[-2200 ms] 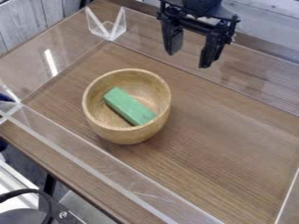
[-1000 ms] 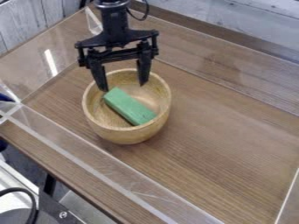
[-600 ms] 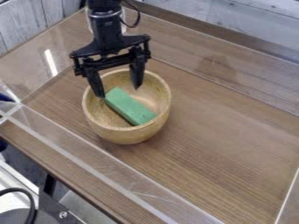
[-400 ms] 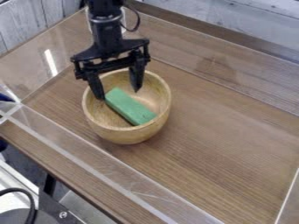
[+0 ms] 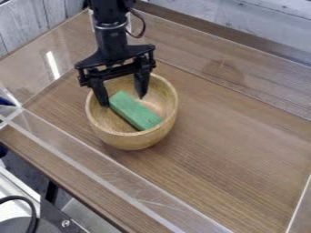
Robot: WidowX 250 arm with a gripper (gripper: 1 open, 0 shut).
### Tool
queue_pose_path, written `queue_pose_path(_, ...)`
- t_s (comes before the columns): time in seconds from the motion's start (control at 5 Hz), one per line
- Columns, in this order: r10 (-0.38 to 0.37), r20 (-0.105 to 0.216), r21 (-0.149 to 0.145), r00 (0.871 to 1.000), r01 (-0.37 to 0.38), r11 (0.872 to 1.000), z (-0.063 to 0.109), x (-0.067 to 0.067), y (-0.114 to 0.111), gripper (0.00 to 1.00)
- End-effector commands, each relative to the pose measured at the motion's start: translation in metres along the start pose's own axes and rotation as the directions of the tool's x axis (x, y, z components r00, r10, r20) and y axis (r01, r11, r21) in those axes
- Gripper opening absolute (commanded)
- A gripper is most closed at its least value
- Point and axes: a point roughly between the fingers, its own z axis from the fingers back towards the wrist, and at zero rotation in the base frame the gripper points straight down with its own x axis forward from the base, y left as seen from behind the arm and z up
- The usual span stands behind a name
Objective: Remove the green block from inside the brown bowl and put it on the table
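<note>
A bright green block (image 5: pixel 136 113) lies flat and slanted inside the round light-brown bowl (image 5: pixel 100 121), which sits left of centre on the dark wood table (image 5: pixel 225 150). My black gripper (image 5: pixel 122 92) hangs straight down over the bowl's far half with its jaws open wide. One fingertip dips near the block's upper-left end, the other dips inside the bowl just beyond the block's upper right side. Nothing is between the fingers, and the block's upper end lies partly behind them.
Clear acrylic walls (image 5: pixel 49 136) run along the table's edges, with a clear bracket (image 5: pixel 112 27) at the far left corner. Bare wood surface extends to the right of and in front of the bowl.
The gripper came from the far right to above the bowl, then sank lower toward the block while rolling slightly. Its jaws stayed open. The block and bowl have not moved.
</note>
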Motion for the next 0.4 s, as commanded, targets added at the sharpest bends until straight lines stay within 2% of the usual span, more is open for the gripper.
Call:
queue_pose_path(0.0,-0.003,0.032,-0.019,0.999,0.004,1.0,0.0076,0.0036,-0.0042,1.0)
queue_pose_path(0.2,-0.007,0.031,-0.019,0.999,0.007,1.0,0.0097,0.0036,-0.0062,1.0)
